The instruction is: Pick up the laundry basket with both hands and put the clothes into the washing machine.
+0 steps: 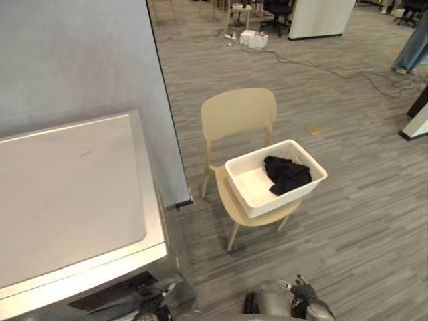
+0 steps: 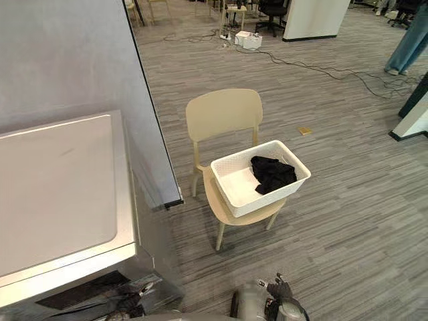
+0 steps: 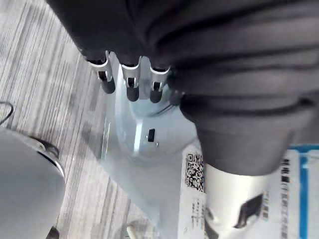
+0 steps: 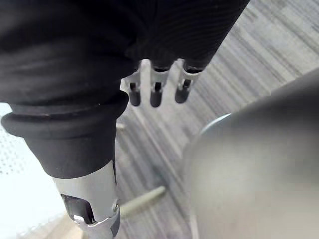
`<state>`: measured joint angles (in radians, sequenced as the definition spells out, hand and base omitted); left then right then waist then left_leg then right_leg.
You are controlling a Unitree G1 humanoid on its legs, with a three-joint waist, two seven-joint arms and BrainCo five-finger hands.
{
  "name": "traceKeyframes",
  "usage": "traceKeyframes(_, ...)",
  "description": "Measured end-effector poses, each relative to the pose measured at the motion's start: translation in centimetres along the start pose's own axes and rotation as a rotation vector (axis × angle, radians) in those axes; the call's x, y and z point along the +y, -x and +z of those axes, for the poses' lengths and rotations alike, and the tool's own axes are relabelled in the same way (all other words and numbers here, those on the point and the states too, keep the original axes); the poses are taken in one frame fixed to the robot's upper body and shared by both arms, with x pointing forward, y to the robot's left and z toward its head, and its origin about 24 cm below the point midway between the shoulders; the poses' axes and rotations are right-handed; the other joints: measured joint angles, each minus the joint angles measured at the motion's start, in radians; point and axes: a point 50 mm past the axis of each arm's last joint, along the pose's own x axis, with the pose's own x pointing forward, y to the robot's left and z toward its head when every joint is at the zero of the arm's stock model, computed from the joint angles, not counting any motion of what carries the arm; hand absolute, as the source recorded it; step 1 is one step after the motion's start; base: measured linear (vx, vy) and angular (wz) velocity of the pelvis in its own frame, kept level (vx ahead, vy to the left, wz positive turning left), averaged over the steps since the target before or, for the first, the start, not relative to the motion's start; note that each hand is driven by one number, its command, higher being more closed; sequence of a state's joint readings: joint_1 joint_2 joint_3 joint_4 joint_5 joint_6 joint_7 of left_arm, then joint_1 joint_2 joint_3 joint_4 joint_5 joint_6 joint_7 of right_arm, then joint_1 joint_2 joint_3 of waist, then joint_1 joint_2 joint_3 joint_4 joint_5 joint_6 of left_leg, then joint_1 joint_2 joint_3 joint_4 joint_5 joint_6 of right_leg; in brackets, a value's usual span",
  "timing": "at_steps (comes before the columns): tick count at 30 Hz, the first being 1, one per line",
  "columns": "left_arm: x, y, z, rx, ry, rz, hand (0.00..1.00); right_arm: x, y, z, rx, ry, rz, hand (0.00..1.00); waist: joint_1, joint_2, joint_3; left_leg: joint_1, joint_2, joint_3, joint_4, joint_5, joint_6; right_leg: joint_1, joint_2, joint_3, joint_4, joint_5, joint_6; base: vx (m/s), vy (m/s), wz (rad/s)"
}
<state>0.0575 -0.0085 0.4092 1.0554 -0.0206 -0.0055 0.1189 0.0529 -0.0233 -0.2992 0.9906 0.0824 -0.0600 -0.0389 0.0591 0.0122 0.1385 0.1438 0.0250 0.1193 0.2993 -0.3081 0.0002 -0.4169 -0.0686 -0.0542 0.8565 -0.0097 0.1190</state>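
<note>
White laundry basket [image 1: 275, 200] lies ahead on the chair [image 1: 239, 114], long axis left-right; right robot hand [image 4: 155, 92] nearer than left robot hand [image 3: 130, 84]; both relaxed, empty.

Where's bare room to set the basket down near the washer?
The washer top is bare, bordered by the grey panel behind. The floor right of the chair is open too. The chair seat is crowded: the basket with clothes covers it.

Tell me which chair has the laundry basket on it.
The beige chair nearest the washing machine: the white laundry basket sits on its seat. The black office chair stands far back, without it.
</note>
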Motion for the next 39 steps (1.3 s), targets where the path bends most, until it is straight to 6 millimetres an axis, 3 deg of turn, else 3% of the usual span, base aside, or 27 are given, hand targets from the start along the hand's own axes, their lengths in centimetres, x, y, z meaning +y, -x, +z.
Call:
traceKeyframes(1, 0.1, 0.0, -0.1, 0.005, 0.006, 0.002, 0.0, -0.1, 0.0, 0.1, -0.006, -0.012, -0.005, 0.0, -0.01, -0.003, 0.0, 0.012, 0.001, -0.019, -0.001, 0.0, -0.002, -0.014, -0.015, 0.0, 0.057, -0.018, -0.011, 0.21, -0.183, 1.05)
traceKeyframes(4, 0.3, 0.1, -0.2, -0.005, 0.0, -0.003, 0.0, -0.6, 0.2, -0.6, 0.019, -0.033, -0.025, 0.0, -0.015, -0.018, -0.012, 0.042, 0.012, -0.092, -0.048, -0.006, -0.022, -0.002, -0.174, 0.0, 0.061, -0.07, -0.084, 0.2, -0.286, 1.22)
traceKeyframes(5, 0.0, 0.1, -0.4, 0.0, 0.0, -0.012, 0.0, -1.0, 0.2, -0.9, 0.037, -0.039, -0.037, 0.0, -0.017, -0.012, -0.025, 0.047, 0.039, -0.119, -0.054, -0.005, -0.063, 0.037, -0.237, 0.062, -0.077, -0.076, -0.101, 0.24, -0.344, 0.81)
traceKeyframes(7, 0.1, 0.2, -0.4, -0.004, 0.002, -0.01, 0.0, -0.9, 0.3, -1.4, 0.064, -0.041, -0.037, 0.0, -0.017, -0.024, -0.039, 0.047, 0.054, -0.139, -0.055, 0.001, -0.093, 0.082, -0.25, 0.111, -0.234, -0.022, -0.115, 0.26, -0.417, 0.42)
traceKeyframes(8, 1.3, 0.2, -0.6, -0.005, 0.036, 0.056, 0.0, -1.1, 0.6, -2.8, 0.112, -0.069, -0.051, 0.0, -0.016, -0.032, -0.071, 0.041, 0.093, -0.173, -0.054, 0.004, -0.134, 0.163, -0.218, 0.15, -0.39, -0.013, -0.002, 0.27, -0.587, 0.03)
traceKeyframes(9, 1.5, 0.3, -0.9, 0.004, 0.046, 0.068, 0.0, -1.1, 0.6, -2.7, 0.113, -0.074, -0.052, 0.0, -0.014, -0.019, -0.075, 0.038, 0.121, -0.178, -0.053, 0.014, -0.149, 0.178, -0.205, 0.138, -0.417, -0.035, 0.035, 0.22, -0.507, -0.11)
traceKeyframes(11, 2.7, 0.5, -1.9, 0.027, 0.034, 0.082, 0.0, -1.8, 0.4, -2.5, 0.121, -0.067, -0.068, 0.0, -0.014, 0.009, -0.081, 0.035, 0.173, -0.186, -0.046, 0.035, -0.182, 0.194, -0.158, 0.093, -0.46, -0.088, 0.091, 0.1, -0.454, -0.38)
traceKeyframes(12, 2.1, 0.6, -2.7, 0.053, 0.036, 0.064, 0.0, -2.4, 0.3, -2.2, 0.117, -0.066, -0.082, 0.0, -0.015, 0.034, -0.084, 0.022, 0.203, -0.198, -0.03, 0.049, -0.189, 0.195, -0.121, 0.087, -0.455, -0.091, 0.083, 0.1, -0.568, -0.28)
traceKeyframes(13, 1.7, 0.7, -3.3, 0.082, 0.031, 0.044, 0.0, -2.6, 0.1, -1.9, 0.118, -0.053, -0.087, 0.0, -0.017, 0.037, -0.086, 0.009, 0.206, -0.212, 0.002, 0.084, -0.192, 0.207, -0.103, 0.085, -0.457, -0.099, 0.068, 0.07, -0.413, -0.14)
traceKeyframes(15, 1.5, 0.7, -3.2, 0.069, 0.046, 0.037, 0.0, -2.9, 0.1, -2.2, 0.143, -0.026, -0.088, 0.0, -0.017, 0.036, -0.086, -0.064, 0.222, -0.264, 0.17, 0.173, -0.135, 0.262, -0.063, 0.074, -0.518, -0.089, 0.03, 0.04, -0.394, -0.08)
traceKeyframes(16, 1.6, 0.7, -3.2, 0.068, 0.048, 0.038, 0.0, -2.5, 0.1, -2.1, 0.141, -0.006, -0.072, 0.0, -0.019, 0.035, -0.085, -0.141, 0.244, -0.255, 0.304, 0.248, -0.047, 0.293, -0.033, 0.06, -0.566, -0.074, 0.002, -0.01, -0.247, -0.02)
traceKeyframes(18, 2.3, 0.6, -2.9, 0.06, 0.034, 0.053, 0.0, -2.1, 0.1, -2.4, 0.149, 0.002, -0.061, 0.0, -0.018, 0.023, -0.08, -0.22, 0.315, -0.178, 0.425, 0.392, 0.009, 0.351, 0.001, 0.044, -0.65, -0.041, -0.041, 0.0, -0.278, 0.02)
traceKeyframes(19, 2.5, 0.5, -2.7, 0.057, 0.025, 0.052, 0.0, -2.2, 0.2, -2.7, 0.159, -0.001, -0.066, 0.0, -0.018, 0.025, -0.077, -0.257, 0.366, -0.085, 0.479, 0.367, 0.022, 0.389, 0.025, 0.023, -0.706, -0.015, -0.061, 0.02, -0.237, 0.13)
traceKeyframes(20, 2.5, 0.5, -2.7, 0.056, 0.023, 0.049, 0.0, -2.5, 0.2, -2.7, 0.16, 0.0, -0.076, 0.0, -0.019, 0.026, -0.077, -0.273, 0.377, -0.037, 0.493, 0.328, 0.023, 0.403, 0.032, 0.014, -0.728, -0.006, -0.069, 0.02, -0.221, 0.26)
traceKeyframes(21, 2.3, 0.6, -2.7, 0.056, 0.021, 0.038, 0.0, -3.1, 0.2, -2.5, 0.155, 0.002, -0.094, 0.0, -0.018, 0.029, -0.072, -0.29, 0.347, 0.036, 0.501, 0.226, -0.018, 0.417, 0.037, 0.003, -0.764, 0.005, -0.081, -0.01, -0.139, 0.22)
traceKeyframes(22, 2.1, 0.6, -2.8, 0.056, 0.015, 0.031, 0.0, -3.4, 0.1, -2.1, 0.144, 0.007, -0.101, 0.0, -0.013, 0.031, -0.071, -0.29, 0.259, 0.056, 0.458, 0.151, -0.064, 0.422, 0.035, 0.002, -0.785, 0.01, -0.09, -0.01, -0.139, 0.15)
traceKeyframes(23, 2.0, 0.6, -2.9, 0.059, 0.01, 0.025, 0.0, -3.4, 0.0, -1.8, 0.138, 0.008, -0.101, 0.0, -0.014, 0.033, -0.07, -0.282, 0.212, 0.057, 0.413, 0.12, -0.079, 0.423, 0.035, 0.002, -0.791, 0.012, -0.092, 0.0, 0.0, 0.0)
traceKeyframes(24, 2.2, 0.8, -3.6, 0.079, -0.012, 0.022, 0.0, -3.2, -0.1, -1.6, 0.132, 0.007, -0.094, 0.0, -0.011, 0.034, -0.068, -0.242, 0.142, 0.077, 0.285, 0.064, -0.058, 0.421, 0.035, 0.004, -0.795, 0.011, -0.091, 0.0, 0.0, 0.0)
traceKeyframes(25, 2.2, 1.0, -4.3, 0.104, -0.02, 0.017, 0.0, -3.0, -0.1, -1.7, 0.133, -0.001, -0.087, 0.0, -0.011, 0.038, -0.069, -0.167, 0.11, 0.064, 0.122, 0.027, -0.066, 0.42, 0.039, 0.006, -0.804, 0.012, -0.086, 0.0, 0.0, 0.0)
traceKeyframes(26, 2.2, 1.0, -4.3, 0.104, -0.02, 0.017, 0.0, -3.0, -0.1, -1.7, 0.133, -0.001, -0.087, 0.0, -0.011, 0.038, -0.069, -0.167, 0.11, 0.064, 0.122, 0.027, -0.066, 0.42, 0.039, 0.006, -0.804, 0.012, -0.086, 0.05, 0.017, -0.24)
traceKeyframes(27, 2.4, 0.9, -4.2, 0.106, 0.006, 0.016, 0.0, -1.9, -0.2, -1.7, 0.132, -0.031, -0.062, 0.0, 0.012, 0.026, -0.065, -0.109, 0.066, 0.061, -0.041, 0.027, -0.026, 0.419, 0.028, 0.032, -0.839, 0.034, -0.071, 0.07, 0.03, -0.32)
traceKeyframes(29, 2.4, 1.0, -4.4, 0.113, 0.04, 0.024, 0.0, -0.9, -0.1, -1.9, 0.13, -0.019, -0.032, 0.0, 0.014, 0.022, -0.055, -0.093, 0.059, 0.079, -0.057, 0.048, -0.023, 0.416, 0.01, 0.029, -0.823, 0.047, -0.066, 0.06, 0.061, -0.2)
traceKeyframes(31, 2.5, 0.9, -4.2, 0.108, 0.039, 0.024, 0.0, -0.7, 0.0, -1.7, 0.104, 0.011, -0.015, 0.0, 0.01, 0.017, -0.055, -0.07, 0.052, 0.079, -0.065, 0.052, -0.017, 0.391, -0.005, 0.017, -0.724, -0.007, -0.048, 0.11, 0.068, 0.1)
traceKeyframes(33, 2.4, 0.5, -3.0, 0.072, 0.029, 0.021, 0.0, 0.0, 0.2, -1.4, 0.064, 0.019, 0.015, 0.0, 0.01, -0.011, -0.052, -0.05, 0.032, 0.075, -0.065, 0.053, -0.016, 0.232, -0.043, -0.009, -0.362, -0.088, -0.011, 0.11, 0.014, 0.11)
traceKeyframes(36, 2.1, 0.1, -0.7, 0.006, 0.014, 0.01, 0.0, 0.5, 0.3, -1.2, 0.04, 0.014, 0.036, 0.0, 0.005, -0.041, -0.021, -0.004, 0.015, 0.054, -0.044, 0.053, -0.016, 0.085, -0.073, 0.06, -0.011, -0.034, 0.049, 0.13, -0.08, 0.36)
traceKeyframes(38, 0.6, -0.1, 0.8, -0.04, -0.005, -0.033, 0.0, 0.2, 0.5, -1.6, 0.047, -0.006, 0.025, 0.0, 0.001, -0.051, -0.025, 0.004, 0.024, -0.002, -0.042, 0.052, -0.018, 0.081, -0.098, 0.072, 0.044, -0.105, 0.01, 0.16, -0.213, 1.03)
traceKeyframes(39, -0.8, -0.1, 1.6, -0.069, -0.006, -0.068, 0.0, -0.1, 0.5, -1.9, 0.052, -0.022, 0.011, 0.0, -0.004, -0.05, -0.025, 0.001, 0.028, -0.033, -0.058, 0.05, -0.022, 0.082, -0.148, 0.075, 0.008, -0.129, -0.037, 0.12, -0.281, 1.15)
